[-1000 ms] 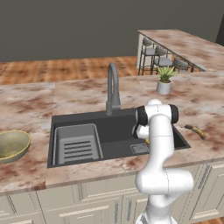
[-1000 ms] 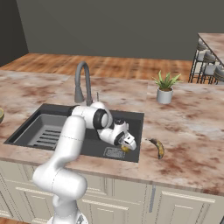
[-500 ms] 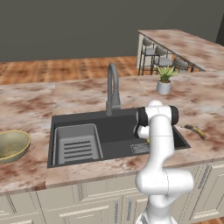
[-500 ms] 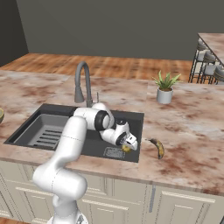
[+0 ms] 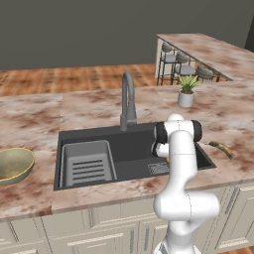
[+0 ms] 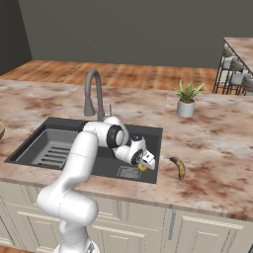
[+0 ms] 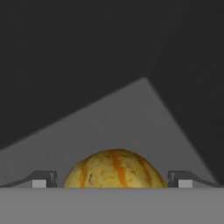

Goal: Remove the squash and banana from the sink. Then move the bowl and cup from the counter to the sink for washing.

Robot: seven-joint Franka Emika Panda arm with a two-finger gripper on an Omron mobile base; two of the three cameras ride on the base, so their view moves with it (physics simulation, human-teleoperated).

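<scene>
The squash (image 7: 116,168), yellow-olive with orange stripes, lies on the floor of the dark sink (image 5: 135,167) near its right front corner. It also peeks out under the hand as the squash (image 6: 142,168). My gripper (image 7: 113,180) reaches down into the basin and stands open, one fingertip on either side of the squash, not closed on it. From the base the gripper (image 6: 146,165) hangs low by the sink's right wall. The banana (image 6: 179,167) lies on the counter just right of the sink. The bowl (image 5: 14,163) rests on the counter far left. The cup is out of view.
A grey ribbed tray (image 5: 88,162) fills the sink's left half, and a gooseneck faucet (image 5: 127,101) stands behind the basin. A white pot with a green plant (image 6: 186,101) sits on the counter at the back right. Bar stools (image 5: 183,69) stand beyond.
The hand has sunk a little lower over the squash. The jaws stay wide, and the banana and bowl have not moved.
</scene>
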